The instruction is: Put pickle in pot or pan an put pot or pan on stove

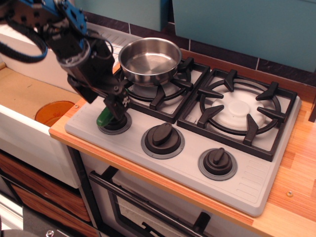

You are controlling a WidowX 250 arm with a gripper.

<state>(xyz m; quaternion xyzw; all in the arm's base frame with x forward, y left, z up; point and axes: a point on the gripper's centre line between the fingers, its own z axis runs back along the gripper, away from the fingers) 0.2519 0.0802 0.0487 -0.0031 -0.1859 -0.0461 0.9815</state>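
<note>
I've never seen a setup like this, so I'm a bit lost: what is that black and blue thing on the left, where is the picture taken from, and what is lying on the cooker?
The black and blue thing is a robot arm, and its tip is a claw for picking things up. There is one picture, taken from above and in front of a toy kitchen. The grey stove has two black burner grates and three black knobs in front. A shiny steel pan, empty, sits on the left grate. The claw is down at the leftmost knob, right at a small green toy pickle that lies on that knob. Whether the claw grips the pickle is hard to tell, because the claw hides that part of it. To the left, an orange bowl sits down in the sink.
</note>
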